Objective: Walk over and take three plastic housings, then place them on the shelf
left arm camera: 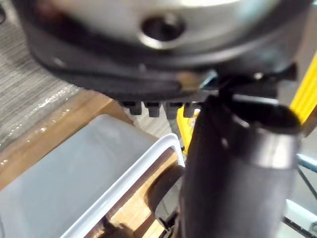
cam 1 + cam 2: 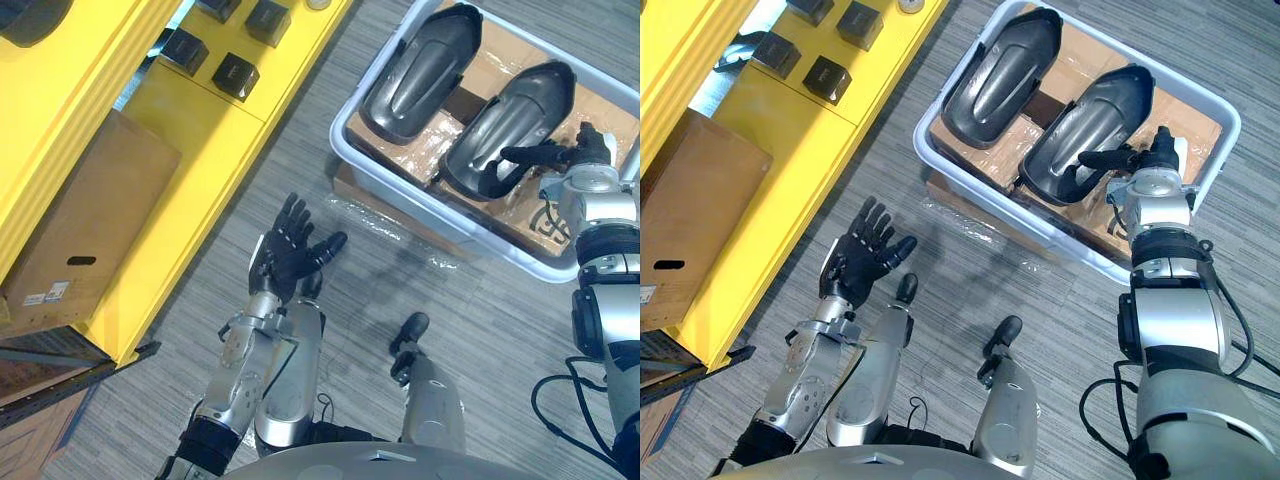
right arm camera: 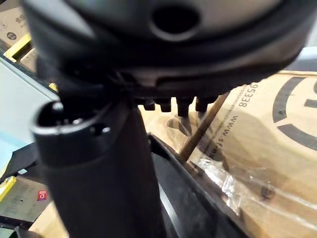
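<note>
two dark plastic housings lie side by side in a pale bin [image 2: 430, 207] on a cardboard box, the far housing [image 2: 420, 70] and the near housing [image 2: 515, 110], on a cardboard liner [image 2: 500, 65] with black print. right hand [image 2: 565, 153] reaches over the near housing's end, fingers straight; contact cannot be told. left hand [image 2: 290, 250] hangs over the floor, fingers spread, holding nothing. yellow shelf [image 2: 190, 110] carries small black boxes [image 2: 235, 75] and a cardboard box [image 2: 90, 220] with a white label [image 2: 45, 293].
</note>
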Controlling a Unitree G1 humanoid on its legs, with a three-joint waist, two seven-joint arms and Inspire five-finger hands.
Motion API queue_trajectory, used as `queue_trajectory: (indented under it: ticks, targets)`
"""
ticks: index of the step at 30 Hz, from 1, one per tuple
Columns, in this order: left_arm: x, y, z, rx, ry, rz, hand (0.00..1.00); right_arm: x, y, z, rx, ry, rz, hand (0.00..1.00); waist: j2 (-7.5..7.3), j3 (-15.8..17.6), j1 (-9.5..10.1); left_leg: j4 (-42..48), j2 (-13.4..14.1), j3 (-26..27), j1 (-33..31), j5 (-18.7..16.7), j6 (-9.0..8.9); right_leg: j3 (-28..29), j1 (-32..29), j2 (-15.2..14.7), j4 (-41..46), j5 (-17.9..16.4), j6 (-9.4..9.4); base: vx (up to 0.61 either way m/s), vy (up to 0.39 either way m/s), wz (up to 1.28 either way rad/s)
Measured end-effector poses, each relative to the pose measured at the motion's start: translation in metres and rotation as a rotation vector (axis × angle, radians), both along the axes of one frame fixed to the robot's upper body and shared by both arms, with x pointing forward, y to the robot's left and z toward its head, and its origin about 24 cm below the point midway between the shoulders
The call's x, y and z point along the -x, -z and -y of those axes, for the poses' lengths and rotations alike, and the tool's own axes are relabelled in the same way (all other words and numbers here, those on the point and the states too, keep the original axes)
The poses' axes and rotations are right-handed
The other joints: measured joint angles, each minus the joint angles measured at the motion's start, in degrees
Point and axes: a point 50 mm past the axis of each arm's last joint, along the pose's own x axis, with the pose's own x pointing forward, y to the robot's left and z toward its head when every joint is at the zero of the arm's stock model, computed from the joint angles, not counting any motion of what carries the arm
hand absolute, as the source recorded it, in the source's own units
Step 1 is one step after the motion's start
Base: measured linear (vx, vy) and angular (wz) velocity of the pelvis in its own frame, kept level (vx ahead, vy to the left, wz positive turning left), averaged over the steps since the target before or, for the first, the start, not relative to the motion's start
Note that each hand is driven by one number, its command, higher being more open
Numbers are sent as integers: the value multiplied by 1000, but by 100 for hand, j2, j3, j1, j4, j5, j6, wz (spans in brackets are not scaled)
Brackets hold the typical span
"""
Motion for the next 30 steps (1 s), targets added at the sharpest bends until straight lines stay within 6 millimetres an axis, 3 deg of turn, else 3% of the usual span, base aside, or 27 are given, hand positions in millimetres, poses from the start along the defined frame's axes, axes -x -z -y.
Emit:
queue_trajectory:
  ticks: [1, 2, 15, 23, 30]
  targets:
    - [0, 0, 0, 0, 1, -2, 100, 0, 0, 0, 0, 1, -3, 100, 0, 0, 0, -17, -1, 2, 4, 9, 0, -1, 0, -3, 0, 0, 0, -41, 4, 5]
    - [1, 1, 1, 0, 4, -4, 100, 0, 0, 1, 15, 5, -16, 0, 0, 0, 0, -65, -7, 6, 17, 38, 1, -3, -1, -13, 0, 0, 0, -36, 2, 6]
    - [3, 7, 3, -4, -16, -33, 100, 7, 6, 11, 176, 62, -200, 0, -1, 0, -25, -419, 24, 114, 185, 243, -24, 28, -7, -25, -80, 24, 0, -8, -2, 0]
    - [4, 14, -3, 27, -93, -99, 100, 15, 23, 19, -16, 85, -248, 0, 0, -3, -35, -475, 72, 275, 269, 323, -42, 20, 51, -25, -82, 23, -11, -2, -6, 1]
    - [21, 29, -17, 35, -171, -163, 100, 23, 31, 28, -116, 138, -233, 0, 42, -18, -36, -475, 25, 284, 308, 328, -7, 15, 103, -68, -103, 10, -28, -56, 20, 1]
